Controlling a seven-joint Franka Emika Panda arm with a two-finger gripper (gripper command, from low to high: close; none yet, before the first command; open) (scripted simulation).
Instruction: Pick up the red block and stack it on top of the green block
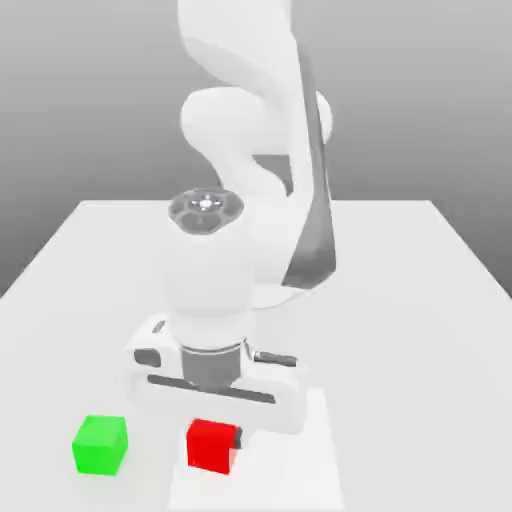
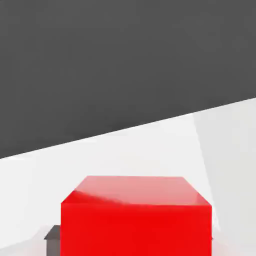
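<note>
White-cased, the end effector [image 1: 222, 425] sits low over the worktop [image 1: 420, 330], one dark fingertip [image 1: 238, 437] touching the red block's [image 1: 212, 445] side; whether it is clamped or apart I cannot tell. In the hand view the red block [image 2: 136, 220] looms close, a dark finger [image 2: 52, 235] beside it. One green block [image 1: 100, 445] stands at nine o'clock from the red one, apart, with nothing between them. No writing shows anywhere.
</note>
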